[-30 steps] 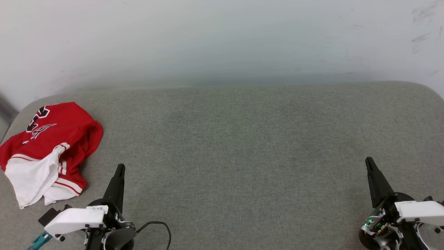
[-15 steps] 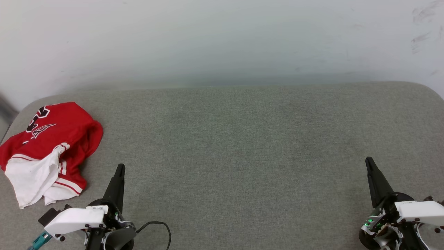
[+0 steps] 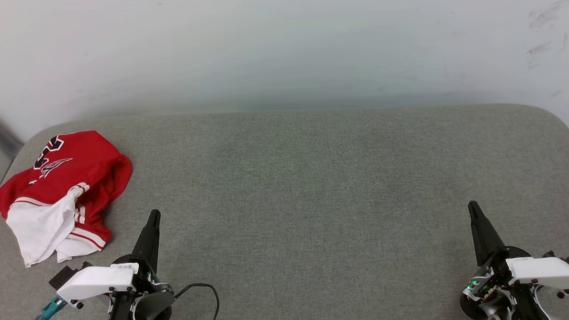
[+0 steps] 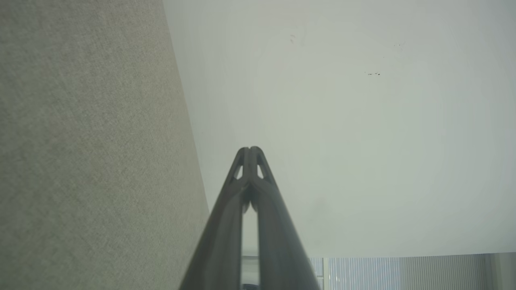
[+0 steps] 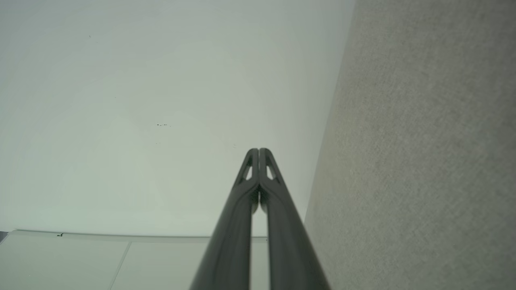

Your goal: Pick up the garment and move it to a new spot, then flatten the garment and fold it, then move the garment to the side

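Crumpled shirt lies at left end of worktop, ahead-left of closed, empty left tool; right tool, also closed, sits well apart.

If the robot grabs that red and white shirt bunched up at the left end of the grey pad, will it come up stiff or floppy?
Probably floppy: the garment lies crumpled in soft folds, so one pinch would likely lift part while the rest hangs. It looks light, judging by the limp white sleeve. The textured grey surface may resist sliding.
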Motion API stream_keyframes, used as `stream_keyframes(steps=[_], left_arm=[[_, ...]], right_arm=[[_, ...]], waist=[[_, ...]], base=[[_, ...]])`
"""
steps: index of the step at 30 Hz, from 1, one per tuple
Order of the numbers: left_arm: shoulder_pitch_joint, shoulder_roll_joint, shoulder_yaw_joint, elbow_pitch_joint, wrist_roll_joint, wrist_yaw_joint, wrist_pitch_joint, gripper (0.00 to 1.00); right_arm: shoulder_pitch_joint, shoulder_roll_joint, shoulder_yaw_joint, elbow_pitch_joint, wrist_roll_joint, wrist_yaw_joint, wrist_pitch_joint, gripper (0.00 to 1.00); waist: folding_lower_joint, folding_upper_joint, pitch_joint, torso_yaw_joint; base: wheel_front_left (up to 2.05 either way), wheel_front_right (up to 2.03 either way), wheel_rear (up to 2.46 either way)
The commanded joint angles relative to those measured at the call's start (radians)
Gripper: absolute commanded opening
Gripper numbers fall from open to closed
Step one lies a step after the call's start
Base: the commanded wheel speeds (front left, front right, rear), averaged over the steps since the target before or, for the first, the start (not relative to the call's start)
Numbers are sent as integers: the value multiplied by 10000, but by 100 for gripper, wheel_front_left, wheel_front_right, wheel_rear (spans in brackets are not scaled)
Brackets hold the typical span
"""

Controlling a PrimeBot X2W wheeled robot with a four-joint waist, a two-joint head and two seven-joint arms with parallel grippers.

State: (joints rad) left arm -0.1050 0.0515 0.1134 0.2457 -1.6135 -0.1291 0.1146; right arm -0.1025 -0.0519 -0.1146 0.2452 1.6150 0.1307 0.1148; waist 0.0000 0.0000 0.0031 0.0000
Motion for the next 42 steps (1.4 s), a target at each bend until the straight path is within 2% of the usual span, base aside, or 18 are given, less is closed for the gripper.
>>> stream_keyframes(steps=[1, 7, 8, 13, 27, 32, 42], left_arm=[[-71, -16, 22, 5, 22, -31, 21, 0], [-71, -16, 26, 5, 21, -31, 20, 0], [0, 0, -4, -1, 1, 0, -1, 100], [334, -36, -85, 351, 18, 11, -48, 100], [573, -30, -269, -13, 586, 6, -742, 100], [643, -29, 11, -31, 994, 4, -964, 100], [676, -24, 695, -327, 2302, 0, -1373, 100]], right_arm=[[-111, 35, 6, 11, -46, 0, 5, 0], [-111, 35, 6, 11, -46, -1, 4, 0], [0, 0, 0, -1, 1, 0, -1, 100], [336, 4, 31, 345, -11, 0, -29, 100], [536, 6, 412, -41, -767, 0, -727, 100], [530, 7, 419, -67, -1598, 0, -949, 100], [376, 7, 130, -334, -4382, 0, -1360, 100]], waist=[[0, 0, 0, 0], [0, 0, 0, 0], [0, 0, 0, 0], [0, 0, 5, -1], [0, 0, 35, -25], [0, 0, 39, -35], [0, 0, 53, -44]], base=[[0, 0, 0], [0, 0, 0], [0, 0, 0], [0, 0, 0], [0, 0, 0], [0, 0, 0], [0, 0, 0]])
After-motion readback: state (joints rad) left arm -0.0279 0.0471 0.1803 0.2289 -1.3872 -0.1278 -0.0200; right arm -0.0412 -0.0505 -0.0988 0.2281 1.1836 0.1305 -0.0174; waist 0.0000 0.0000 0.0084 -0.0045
